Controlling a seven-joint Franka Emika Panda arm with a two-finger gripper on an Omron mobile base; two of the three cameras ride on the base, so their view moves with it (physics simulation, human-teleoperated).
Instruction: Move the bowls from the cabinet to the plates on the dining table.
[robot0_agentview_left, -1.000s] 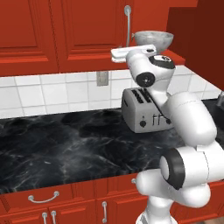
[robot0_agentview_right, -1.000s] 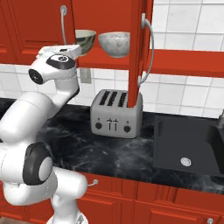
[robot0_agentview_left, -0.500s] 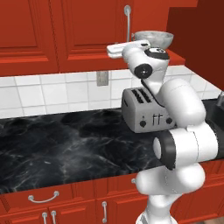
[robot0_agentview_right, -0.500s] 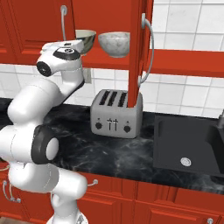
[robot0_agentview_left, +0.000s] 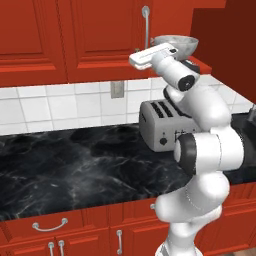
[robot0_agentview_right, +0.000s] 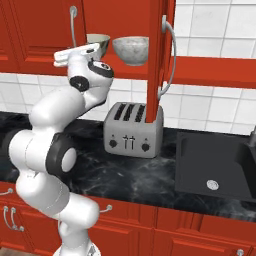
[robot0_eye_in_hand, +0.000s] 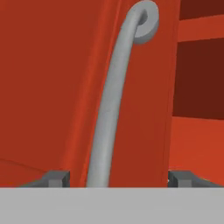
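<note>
From my remote seat, nearest thing is the black marble counter (robot0_agentview_left: 75, 170) with red drawer fronts (robot0_agentview_left: 50, 230) below it. On it sits a silver toaster (robot0_agentview_right: 131, 131), right behind my arm; off to the right, a dark sink (robot0_agentview_right: 212, 167).

My arm reaches up past the toaster to the red wall cabinet (robot0_agentview_left: 95, 35). Gripper (robot0_eye_in_hand: 118, 177) is up at the closed left door, fingers (robot0_eye_in_hand: 56, 177) apart, one on each side of the curved silver handle (robot0_eye_in_hand: 114, 100); handle runs between them, not clamped, gap on both sides. Can't tell if either finger touches it. In the left base view the hand (robot0_agentview_left: 152, 54) sits at the handle's lower part, close to the door edge.

The right door (robot0_agentview_right: 159, 55) stands swung open, edge-on to the right base camera, its own bar handle (robot0_agentview_right: 169, 57) showing.

Farther back, on the open shelf: cream-beige bowl (robot0_agentview_right: 98, 45) just behind my hand, mottled white-grey bowl (robot0_agentview_right: 131, 49) beside it to the right, near each other, both upright. White tile wall (robot0_agentview_left: 60, 107) behind the counter.
</note>
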